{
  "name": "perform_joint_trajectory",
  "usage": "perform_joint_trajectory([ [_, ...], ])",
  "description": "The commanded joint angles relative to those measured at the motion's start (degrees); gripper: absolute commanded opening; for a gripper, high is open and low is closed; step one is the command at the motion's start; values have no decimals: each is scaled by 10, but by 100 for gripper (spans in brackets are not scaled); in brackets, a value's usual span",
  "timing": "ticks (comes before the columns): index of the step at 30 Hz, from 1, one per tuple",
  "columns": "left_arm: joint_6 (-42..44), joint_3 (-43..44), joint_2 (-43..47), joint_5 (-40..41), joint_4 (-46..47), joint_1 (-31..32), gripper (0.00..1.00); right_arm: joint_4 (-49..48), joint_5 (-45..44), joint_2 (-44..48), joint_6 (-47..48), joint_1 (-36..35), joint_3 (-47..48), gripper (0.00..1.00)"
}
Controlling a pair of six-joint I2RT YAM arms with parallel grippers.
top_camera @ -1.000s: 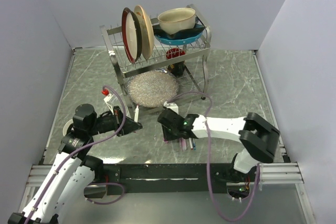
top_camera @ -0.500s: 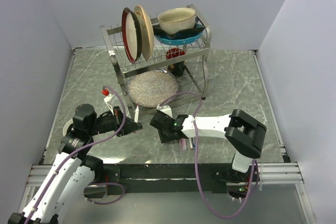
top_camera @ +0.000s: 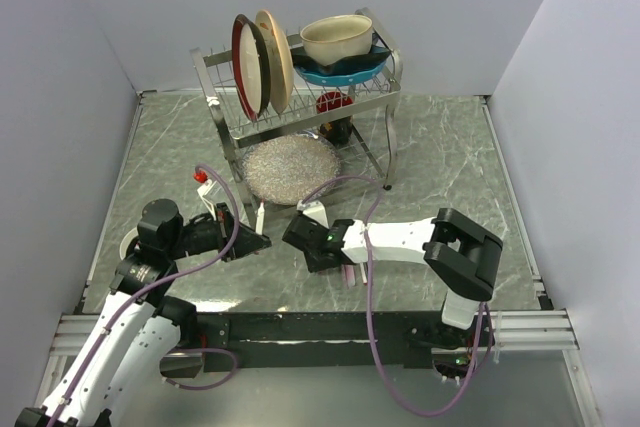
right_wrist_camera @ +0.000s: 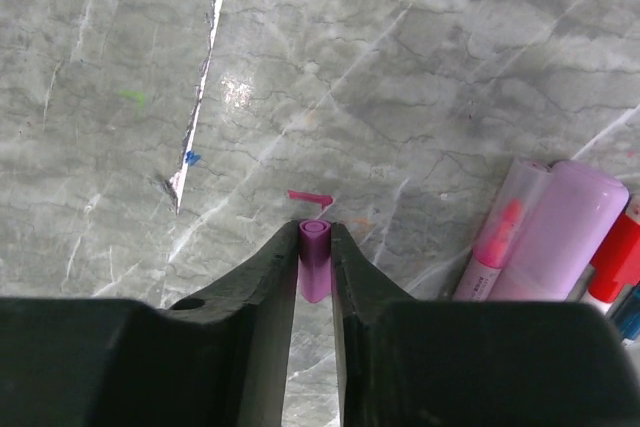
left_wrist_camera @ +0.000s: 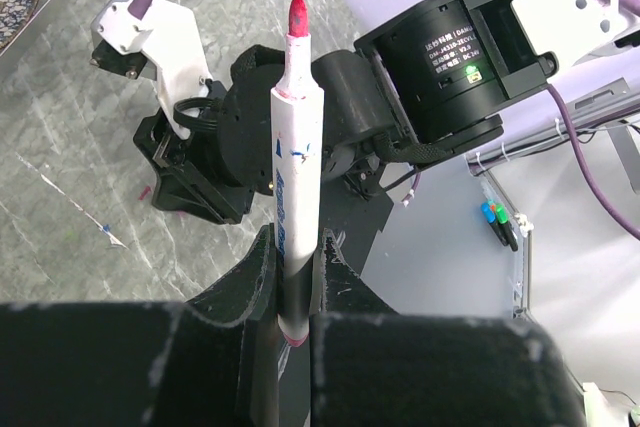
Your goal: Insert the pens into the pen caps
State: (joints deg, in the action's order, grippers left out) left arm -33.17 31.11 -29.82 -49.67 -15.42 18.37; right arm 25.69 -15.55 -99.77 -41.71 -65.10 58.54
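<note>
the left claw (left_wrist_camera: 295, 247) holds the whitish pen (left_wrist_camera: 292, 147) tight, red tip pointing out. the right claw (right_wrist_camera: 314, 237), low on the counter (right_wrist_camera: 450, 67), is closed around a pink cap (right_wrist_camera: 314, 267). i think the cap pick-up is in hand; next, lift it and align it with the tip

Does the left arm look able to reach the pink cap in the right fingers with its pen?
Probably yes. The left fingers hold the red-tipped pen pointing up, and the right fingers pinch the pink cap. Only bare table shows between them.
</note>
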Motion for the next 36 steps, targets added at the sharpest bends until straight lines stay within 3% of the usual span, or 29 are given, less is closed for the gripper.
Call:
perform_joint_trajectory([
  [1,13,14,4,-6,14,3,1,29,-24,-18,-22,-9,5,17],
  [6,4,11,-5,8,14,3,1,17,-32,3,-31,-10,-8,0],
  [12,-53,-4,-7,56,33,26,1,-14,-40,104,-50,-6,-42,0],
  [16,-121,-50,1,63,99,54,1,-21,-46,170,-71,4,-51,0],
  [24,-142,-83,-16,54,167,126,1,-63,-84,338,-84,28,-44,0],
  [36,-175,-102,-41,-17,251,134,1,-206,-47,380,-71,38,-19,0],
])
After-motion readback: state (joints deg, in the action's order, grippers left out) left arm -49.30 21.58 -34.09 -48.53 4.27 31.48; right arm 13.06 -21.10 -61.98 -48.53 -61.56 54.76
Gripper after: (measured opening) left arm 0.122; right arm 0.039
